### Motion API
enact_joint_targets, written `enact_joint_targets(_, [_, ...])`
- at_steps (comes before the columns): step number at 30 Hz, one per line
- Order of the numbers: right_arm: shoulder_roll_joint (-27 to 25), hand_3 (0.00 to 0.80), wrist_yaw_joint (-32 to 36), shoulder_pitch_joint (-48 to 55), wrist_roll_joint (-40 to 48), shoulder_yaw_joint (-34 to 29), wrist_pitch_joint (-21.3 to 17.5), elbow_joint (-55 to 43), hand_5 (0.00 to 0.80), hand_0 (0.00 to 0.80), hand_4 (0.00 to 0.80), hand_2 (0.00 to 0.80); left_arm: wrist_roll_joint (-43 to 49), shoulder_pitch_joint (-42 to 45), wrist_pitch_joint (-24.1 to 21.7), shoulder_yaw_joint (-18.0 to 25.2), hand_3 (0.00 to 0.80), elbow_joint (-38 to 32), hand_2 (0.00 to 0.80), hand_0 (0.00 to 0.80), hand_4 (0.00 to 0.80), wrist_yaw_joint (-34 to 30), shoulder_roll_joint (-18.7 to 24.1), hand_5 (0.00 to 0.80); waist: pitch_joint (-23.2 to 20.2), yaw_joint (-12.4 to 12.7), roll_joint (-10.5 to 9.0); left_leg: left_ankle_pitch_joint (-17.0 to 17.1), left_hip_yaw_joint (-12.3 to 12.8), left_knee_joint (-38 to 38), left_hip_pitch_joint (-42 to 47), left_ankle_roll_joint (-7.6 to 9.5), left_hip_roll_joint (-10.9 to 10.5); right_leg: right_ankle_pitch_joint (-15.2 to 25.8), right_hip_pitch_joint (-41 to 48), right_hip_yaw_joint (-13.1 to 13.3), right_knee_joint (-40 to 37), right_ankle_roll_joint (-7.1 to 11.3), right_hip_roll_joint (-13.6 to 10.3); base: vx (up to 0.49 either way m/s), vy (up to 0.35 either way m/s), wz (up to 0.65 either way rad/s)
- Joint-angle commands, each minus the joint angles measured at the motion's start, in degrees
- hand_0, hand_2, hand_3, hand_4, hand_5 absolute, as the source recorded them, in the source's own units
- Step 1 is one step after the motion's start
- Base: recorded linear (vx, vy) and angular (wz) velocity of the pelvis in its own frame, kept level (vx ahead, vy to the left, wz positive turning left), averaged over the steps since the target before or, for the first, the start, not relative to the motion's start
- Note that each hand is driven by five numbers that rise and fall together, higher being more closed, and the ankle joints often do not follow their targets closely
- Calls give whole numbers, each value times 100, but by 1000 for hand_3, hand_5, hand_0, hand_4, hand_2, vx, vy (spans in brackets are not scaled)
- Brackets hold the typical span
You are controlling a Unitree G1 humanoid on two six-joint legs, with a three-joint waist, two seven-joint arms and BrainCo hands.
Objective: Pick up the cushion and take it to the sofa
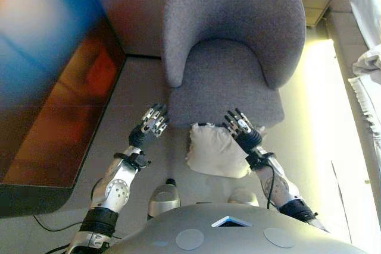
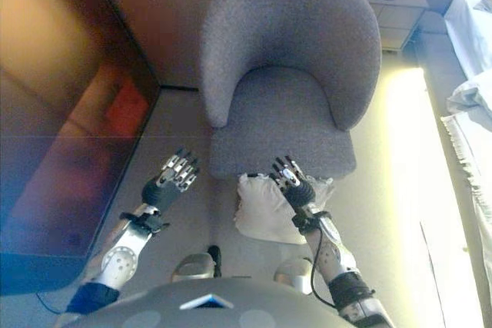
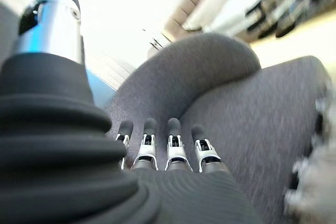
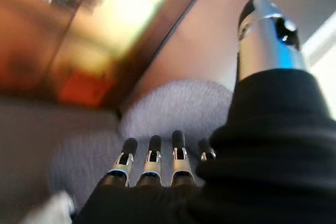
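While neither hand holds anything, the cream, crumpled fabric cushion (image 1: 217, 150) is seen in the left eye view on the floor against the front edge of the grey upholstered tub armchair (image 1: 229, 46). The left hand (image 1: 153, 121), fingers straight and spread, is held near the armchair's front corner, apart from the cushion. The right hand (image 1: 241, 127), fingers likewise extended, is held over the cushion's far corner; contact cannot be confirmed.

The right eye view shows the same layout: the cushion lies between both hands.

From the left wrist view, straight fingers (image 3: 173, 148) are shown facing the armchair's seat.

From the right wrist view, extended fingers (image 4: 152, 161) are shown with nothing enclosed.

Risk: if closure is made on one corner only, the soft cushion is likely to sag and slip. The seat edge may be struck by the left hand during descent.
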Motion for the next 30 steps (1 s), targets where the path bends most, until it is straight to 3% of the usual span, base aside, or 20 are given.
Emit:
enact_joint_targets(1, [123,0,126,-106,23,-233,-174,-351,0,0,0,0,-36,-64,-292,66,0,-400,0,0,0,-192,166,0,109,199,16,-4,121,50,-88,559,-122,1349,-143,188,1729,243,-125,65,65,13])
enact_joint_targets(3, [100,0,138,-64,-79,-193,-163,-379,0,0,0,0,149,-34,-420,109,0,-435,0,0,0,-121,216,0,132,216,20,-22,161,34,-35,564,-123,1387,-262,104,1815,211,-188,64,-31,-2])
enact_joint_targets(6, [50,0,233,-83,-100,-124,-90,-423,0,0,0,0,229,15,-512,281,0,-570,0,0,0,-48,322,0,189,316,-64,-44,281,192,-80,401,-6,1311,-188,-261,1000,199,-458,72,-237,-10])
enact_joint_targets(8, [49,0,276,-188,-128,-81,-79,-389,0,0,0,0,147,3,-510,370,0,-646,0,0,0,26,339,0,247,332,-154,-156,297,416,-106,184,207,1544,-176,-356,238,334,-743,100,-399,-12])
enact_joint_targets(11, [-6,0,197,-326,-252,-60,-13,-388,0,0,0,0,80,-10,-504,418,0,-650,0,0,0,209,356,0,269,296,-156,-159,313,485,-42,-131,631,1770,-151,-347,-386,538,-902,169,-383,-12])
enact_joint_targets(14, [-121,0,157,-417,-561,-6,82,-479,0,0,0,0,-51,-18,-494,493,0,-698,0,0,0,335,393,0,297,208,-117,-121,327,463,94,-411,1104,1770,-286,-250,-659,665,-842,187,-339,-14])
enact_joint_targets(16, [-243,0,250,-451,-632,-9,217,-528,0,0,0,0,-126,-13,-542,531,0,-674,0,0,0,315,386,0,320,132,-53,-12,246,438,100,-617,1529,1432,-297,-72,-684,694,-587,179,-300,-35])
enact_joint_targets(18, [-346,0,111,-526,-664,-9,385,-589,0,0,0,0,-186,29,-512,534,0,-651,0,0,0,427,343,0,342,43,-31,-12,126,527,150,-582,1653,1069,-362,138,-408,694,-311,170,-215,-10])
enact_joint_targets(19, [-429,0,-19,-532,-618,29,422,-739,0,0,0,0,-266,39,-427,557,0,-693,0,0,0,464,310,0,366,-17,-32,181,1,673,138,-563,1723,760,-393,312,-212,615,-102,121,-163,25])
enact_joint_targets(21, [-519,0,-143,-489,-500,-5,283,-756,0,0,0,0,-405,33,-248,526,0,-799,0,0,0,369,237,0,424,-50,-20,499,-104,1108,-76,-576,1736,644,-278,226,-180,384,94,89,-171,38])
enact_joint_targets(23, [-502,0,-167,-497,-437,-16,-9,-607,0,0,0,0,-411,-9,-163,429,0,-759,0,0,0,222,116,0,412,-21,-12,485,-5,1124,-142,-496,1440,707,-125,-3,-345,266,115,58,-106,49])
enact_joint_targets(26, [-447,0,-169,-643,-494,2,-305,-421,0,0,0,0,-673,-163,85,325,0,-716,0,0,0,13,-5,0,389,39,128,298,-163,206,-7,-348,936,708,-245,16,-248,301,26,54,69,55])
enact_joint_targets(28, [-334,0,-99,-682,-328,-20,-277,-344,0,0,0,0,-824,-280,174,273,0,-517,0,0,0,-85,-134,0,369,-5,152,224,-204,82,110,-325,848,729,-264,12,-213,366,-53,53,48,38])
enact_joint_targets(30, [-206,0,107,-583,-5,-16,-145,-445,0,0,0,0,-912,-310,189,126,0,-511,0,0,0,-150,-148,0,309,-22,138,220,-92,-90,241,-344,816,846,-165,-121,-341,437,-167,120,-10,2])
